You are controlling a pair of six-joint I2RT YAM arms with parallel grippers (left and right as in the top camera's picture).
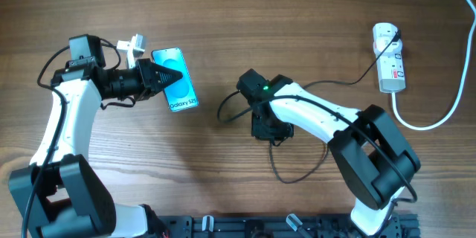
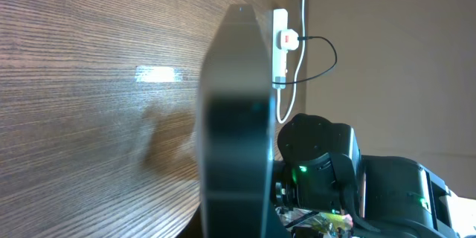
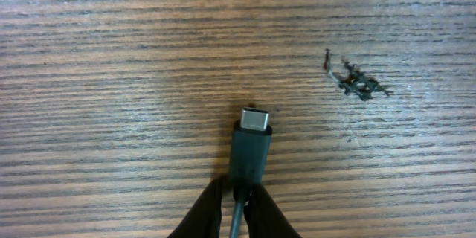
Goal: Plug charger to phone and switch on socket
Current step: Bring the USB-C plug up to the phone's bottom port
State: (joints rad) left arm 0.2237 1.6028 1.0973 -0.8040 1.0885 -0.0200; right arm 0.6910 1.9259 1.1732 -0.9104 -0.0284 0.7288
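The phone [image 1: 178, 82], with a blue-teal screen and a "Galaxy S25" strip, is at the left. My left gripper [image 1: 162, 79] is shut on its left edge. In the left wrist view the phone [image 2: 236, 119] shows as a dark edge-on slab. The charger is a thin black cable [image 1: 297, 172] that loops on the table and runs to a black plug [image 1: 393, 39] in the white socket [image 1: 390, 71] at the far right. My right gripper [image 3: 236, 199] is part open around the cable just behind the metal-tipped connector [image 3: 251, 145], low over the table centre [image 1: 269, 128].
A small white plastic piece [image 1: 134, 44] is fixed on top of the left gripper. The socket's thick white cord [image 1: 446, 111] curves off the right edge. The socket also shows in the left wrist view [image 2: 281, 44]. A scratch mark [image 3: 357, 82] is on the wood near the connector.
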